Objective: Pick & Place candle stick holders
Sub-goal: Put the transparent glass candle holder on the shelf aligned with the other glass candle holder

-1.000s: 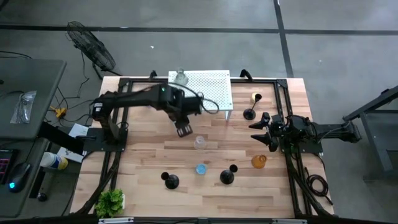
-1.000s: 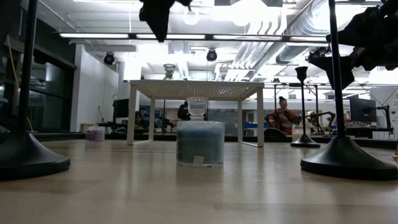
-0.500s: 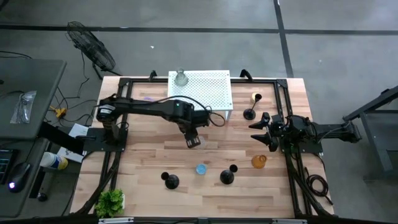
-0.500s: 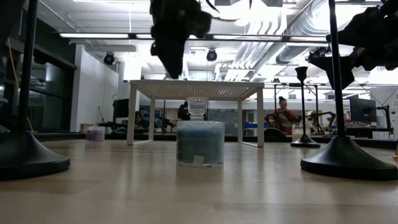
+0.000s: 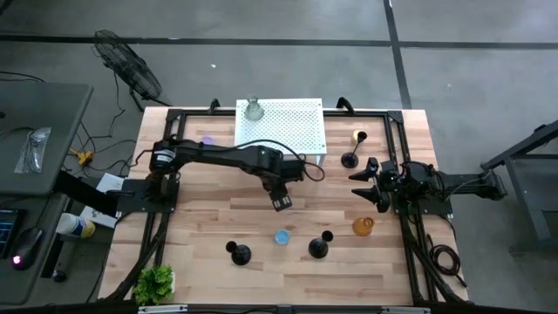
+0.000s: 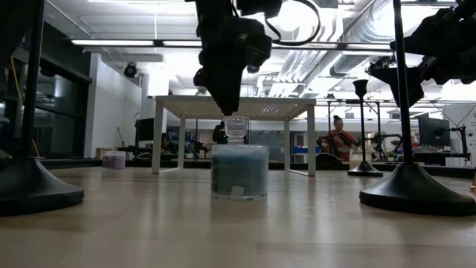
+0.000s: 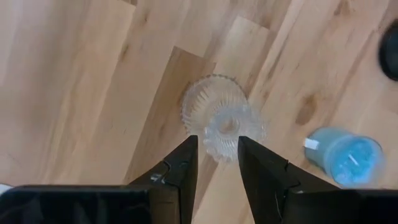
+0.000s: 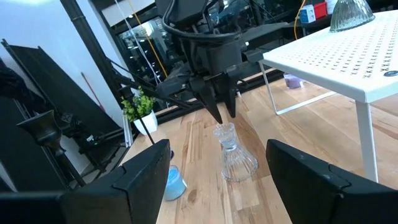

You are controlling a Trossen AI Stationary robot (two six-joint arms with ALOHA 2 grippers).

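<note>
Mid-counter (image 5: 218, 218), the clear glass holder (image 8: 235, 154) stands upright, neck up, beneath the left hand (image 8: 222, 112), fingers apart.

Perforated stand (image 5: 281, 125) at table's (image 5: 209, 227) 12 o'clock edge; glass holder (image 5: 254, 109) on its 9 o'clock corner. Left gripper (image 5: 282, 201) at table centre, directly above ribbed glass holder (image 8: 235, 155). Glass jar (image 5: 282, 236) at 6 o'clock of that. Stemmed holders (image 5: 239, 254), (image 5: 319, 246) flank jar. Right gripper (image 5: 368, 182) waits at 3 o'clock side. Plant (image 5: 155, 283) at 7 o'clock corner.
</note>
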